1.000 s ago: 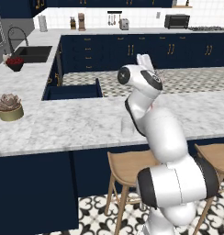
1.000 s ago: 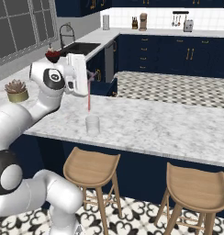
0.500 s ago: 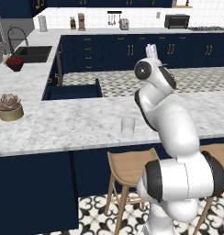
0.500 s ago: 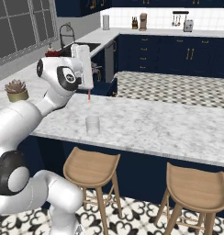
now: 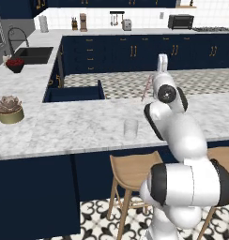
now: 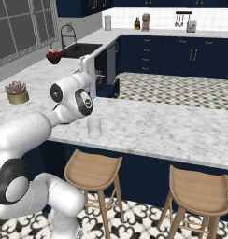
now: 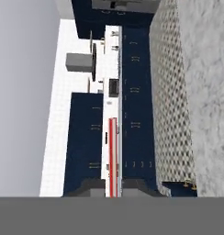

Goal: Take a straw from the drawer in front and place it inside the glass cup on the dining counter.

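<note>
One gap governs my next move: the glass cup [image 5: 130, 128] stands on the dining counter [image 5: 64, 129], below and to the left of my gripper [image 7: 113, 187]. My jaws pinch the straw [image 5: 146, 88], its long axis hanging tilted, lower end short of the rim.

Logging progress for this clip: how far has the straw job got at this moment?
Done: the straw is out of the open drawer and pinched in the shut gripper. In hand: the arm holds it raised above the dining counter, up and to the right of the glass cup in the left base view. Left: bring the straw over the cup, which looks empty, and drop it in.
</note>
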Controlling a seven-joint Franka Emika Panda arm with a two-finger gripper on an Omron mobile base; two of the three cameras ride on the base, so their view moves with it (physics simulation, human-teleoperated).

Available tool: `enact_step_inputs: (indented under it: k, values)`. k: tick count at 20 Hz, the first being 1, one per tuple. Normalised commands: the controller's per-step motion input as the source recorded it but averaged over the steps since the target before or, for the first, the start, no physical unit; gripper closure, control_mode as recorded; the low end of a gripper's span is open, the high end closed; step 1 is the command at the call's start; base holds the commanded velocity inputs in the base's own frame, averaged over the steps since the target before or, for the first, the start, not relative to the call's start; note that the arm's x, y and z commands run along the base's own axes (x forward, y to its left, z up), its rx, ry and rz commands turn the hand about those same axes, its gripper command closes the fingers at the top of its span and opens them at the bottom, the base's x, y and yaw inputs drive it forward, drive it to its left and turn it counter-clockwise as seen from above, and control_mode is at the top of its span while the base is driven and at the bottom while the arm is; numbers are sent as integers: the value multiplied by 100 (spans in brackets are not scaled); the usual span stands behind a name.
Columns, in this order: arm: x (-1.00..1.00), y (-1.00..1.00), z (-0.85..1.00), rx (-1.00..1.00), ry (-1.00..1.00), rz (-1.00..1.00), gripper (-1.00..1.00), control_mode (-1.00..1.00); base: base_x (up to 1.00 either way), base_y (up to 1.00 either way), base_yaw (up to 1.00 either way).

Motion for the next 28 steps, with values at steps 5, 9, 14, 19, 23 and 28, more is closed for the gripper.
enact_step_inputs:
  k: [5, 9, 14, 19, 23, 28]
  values:
    - [16, 25, -36, 2, -4, 41, 100, -100, 0, 0, 0]
    - [18, 1, -21, 3, 0, 44, 100, -100, 0, 0, 0]
    - [9, -17, 11, 15, -6, 36, 100, -100, 0, 0, 0]
    - [0, -38, 12, 2, -12, 28, 100, -100, 0, 0, 0]
    - [0, -61, -13, 0, -14, 28, 100, -100, 0, 0, 0]
    - [5, -50, -3, 0, -18, 27, 100, -100, 0, 0, 0]
